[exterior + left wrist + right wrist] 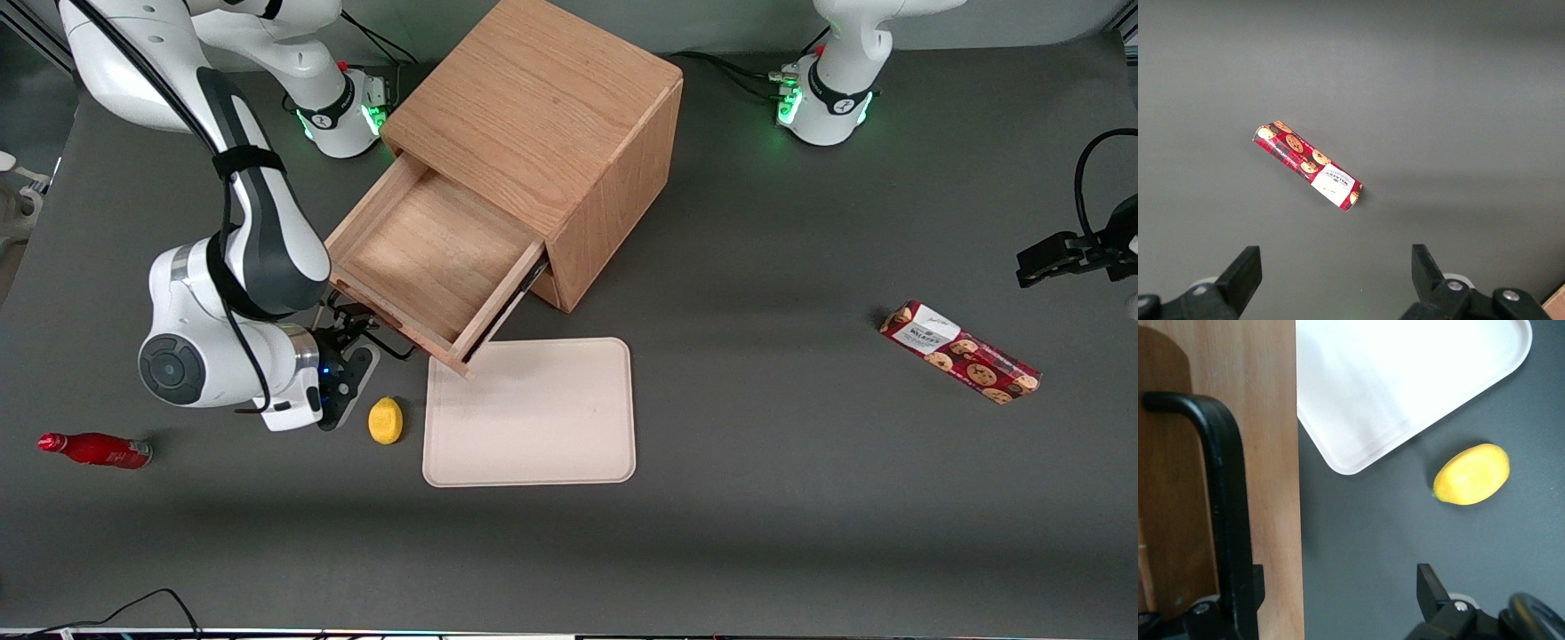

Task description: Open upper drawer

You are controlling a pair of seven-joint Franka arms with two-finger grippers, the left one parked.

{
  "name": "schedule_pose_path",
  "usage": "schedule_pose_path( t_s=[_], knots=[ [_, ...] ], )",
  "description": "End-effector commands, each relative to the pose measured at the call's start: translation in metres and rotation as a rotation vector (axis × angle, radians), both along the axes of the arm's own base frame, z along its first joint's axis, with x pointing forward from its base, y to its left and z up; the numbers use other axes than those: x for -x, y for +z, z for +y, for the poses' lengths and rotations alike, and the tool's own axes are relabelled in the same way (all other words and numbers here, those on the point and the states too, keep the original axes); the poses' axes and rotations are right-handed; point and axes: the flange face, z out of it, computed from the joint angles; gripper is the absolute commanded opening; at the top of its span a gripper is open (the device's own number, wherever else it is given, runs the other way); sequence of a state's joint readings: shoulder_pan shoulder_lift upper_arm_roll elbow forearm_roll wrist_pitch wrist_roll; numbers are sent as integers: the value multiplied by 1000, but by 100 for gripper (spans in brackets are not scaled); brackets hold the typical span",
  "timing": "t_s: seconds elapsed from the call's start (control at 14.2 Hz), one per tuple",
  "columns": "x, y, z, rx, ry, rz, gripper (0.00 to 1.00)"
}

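Observation:
The upper drawer (pixel 431 258) stands pulled far out of the oak cabinet (pixel 542 116), and its bare wooden floor shows. Its dark bar handle (pixel 378 336) is on the drawer front, facing the working arm. My right gripper (pixel 351 347) is at that handle, high over the table. In the right wrist view the gripper (pixel 1341 593) is open: one finger (pixel 1253 587) lies against the handle (pixel 1221 487) and the drawer front (pixel 1268 453), the other finger (pixel 1429 587) is well apart over the table. The lower drawer is hidden under the upper one.
A yellow lemon (pixel 385 420) (pixel 1471 474) lies beside the gripper, nearer the front camera. A pale tray (pixel 530 412) (pixel 1405 380) lies under the drawer's corner. A red bottle (pixel 93 449) lies toward the working arm's end, a cookie box (pixel 960 351) (pixel 1308 165) toward the parked arm's.

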State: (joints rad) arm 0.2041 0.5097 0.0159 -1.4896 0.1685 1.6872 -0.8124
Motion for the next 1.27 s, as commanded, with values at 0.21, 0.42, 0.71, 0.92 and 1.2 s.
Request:
schedule_pose_path(
  t_s=[0.21,0.42,0.71,0.92,1.2],
  knots=[
    [-19,-9,-12,3,23,-17,100],
    [-20,-5,-11,2,8,-21,100],
    [-20,46,-6,-6,5,-92,100],
    [-12,79,-6,-13,12,-109,100],
    [13,148,-13,-20,22,-140,100]
  ],
)
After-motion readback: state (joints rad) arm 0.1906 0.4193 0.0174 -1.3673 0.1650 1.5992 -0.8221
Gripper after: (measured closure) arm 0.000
